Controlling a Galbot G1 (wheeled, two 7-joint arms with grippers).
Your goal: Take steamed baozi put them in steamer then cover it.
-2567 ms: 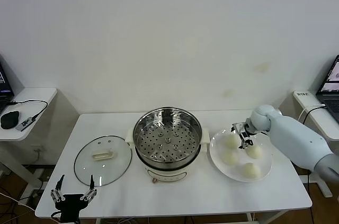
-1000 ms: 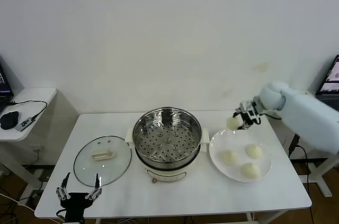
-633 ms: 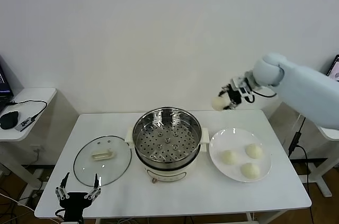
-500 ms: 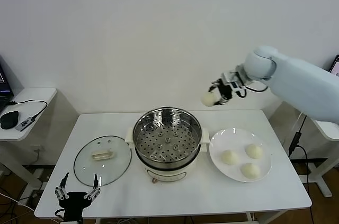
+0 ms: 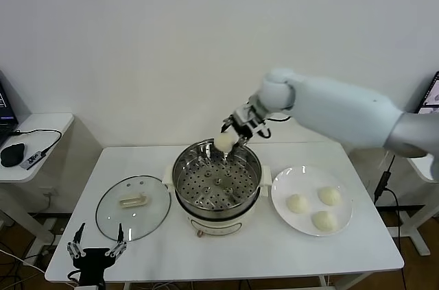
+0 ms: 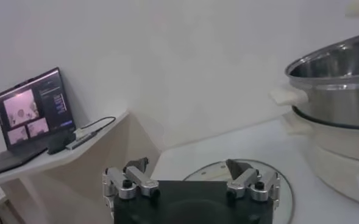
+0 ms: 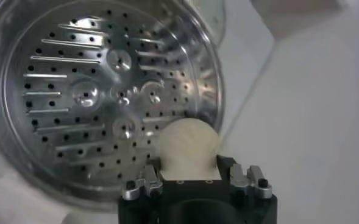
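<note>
My right gripper (image 5: 230,135) is shut on a cream-white baozi (image 5: 224,141) and holds it over the far rim of the steel steamer (image 5: 180,177). In the right wrist view the baozi (image 7: 189,146) sits between the jaws above the perforated tray (image 7: 100,97), near its edge. Three more baozi (image 5: 296,203) (image 5: 330,195) (image 5: 324,220) lie on the white plate (image 5: 278,190) right of the steamer. The glass cover (image 5: 133,206) lies flat on the table left of the steamer. My left gripper (image 5: 95,251) is open and empty at the table's front left corner.
A side table (image 5: 41,132) with a mouse and cable stands at the left. In the left wrist view a laptop (image 6: 30,108) stands on a side table and the steamer (image 6: 334,85) rises at the side, with the cover (image 6: 203,171) beyond the jaws.
My right gripper closed on one baozi on the plate, lifted it and carried it left to above the steamer's far rim. Three baozi stay on the plate. The left gripper barely moved.
</note>
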